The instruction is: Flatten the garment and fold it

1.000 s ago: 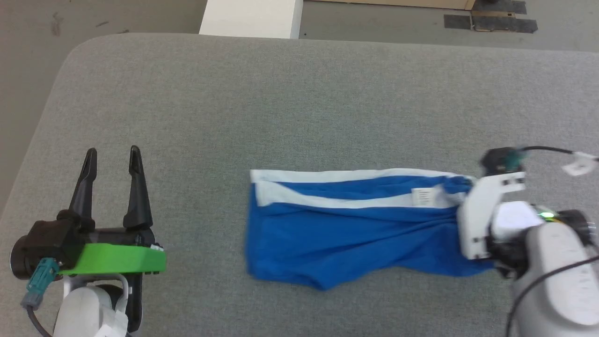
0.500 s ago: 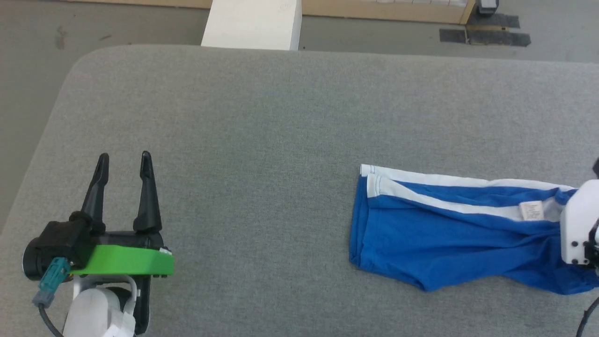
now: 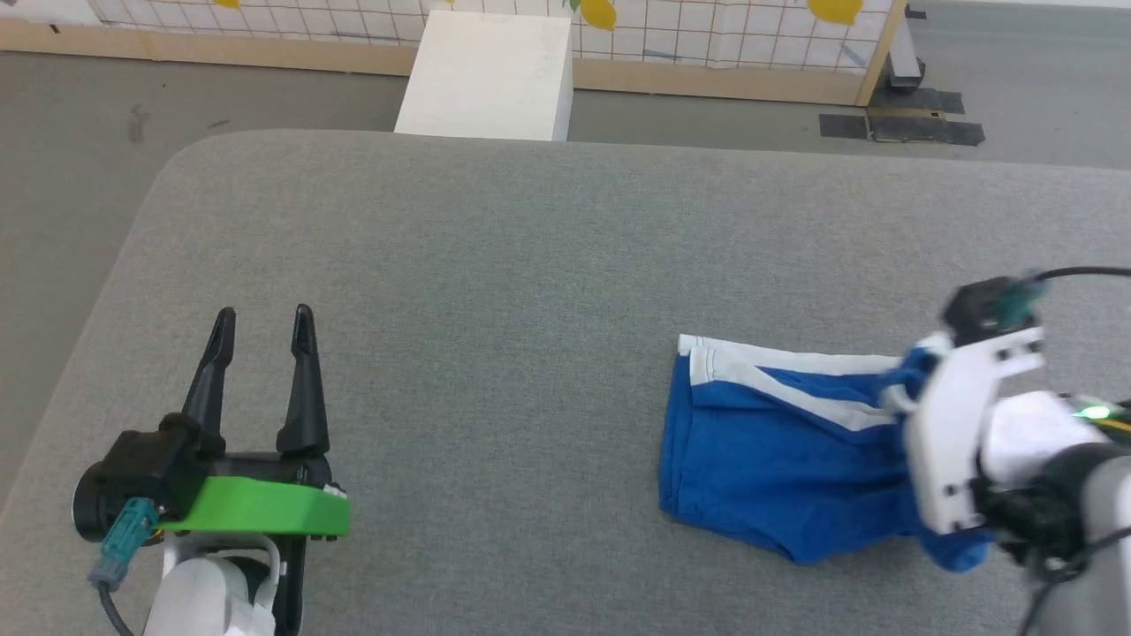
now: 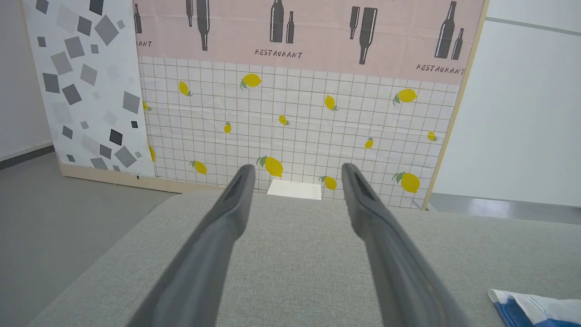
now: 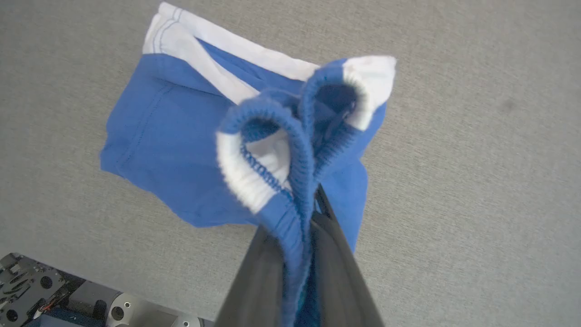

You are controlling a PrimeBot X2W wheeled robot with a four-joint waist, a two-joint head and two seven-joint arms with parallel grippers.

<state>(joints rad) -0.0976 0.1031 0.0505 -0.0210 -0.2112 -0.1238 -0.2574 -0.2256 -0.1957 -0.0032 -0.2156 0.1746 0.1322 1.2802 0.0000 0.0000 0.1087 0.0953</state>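
In the head view, your left gripper (image 3: 264,311) sits at the lower left over the grey padded table (image 3: 530,265). Its two fingers are spread apart with nothing between them. The shorts (image 3: 778,459) lie on the right side of the table, well apart from that gripper. The white-trimmed leg end points left and lies flat, while the right end is gathered up at the white bracket (image 3: 959,433) on your right wrist. A white box (image 3: 486,75) stands on the floor past the far edge.

In the left wrist view, the left gripper (image 4: 297,167) has its fingers wide apart and empty above the table. A corner of the shorts (image 4: 535,311) shows at the lower right edge. Beyond the table stands a wall panel (image 4: 295,118) printed with lemons.

In the right wrist view, your right gripper (image 5: 315,213) is clamped on the shorts (image 5: 163,145). The elastic waistband (image 5: 268,109) bunches into loops just past the fingertips. The leg end is spread on the grey surface below.
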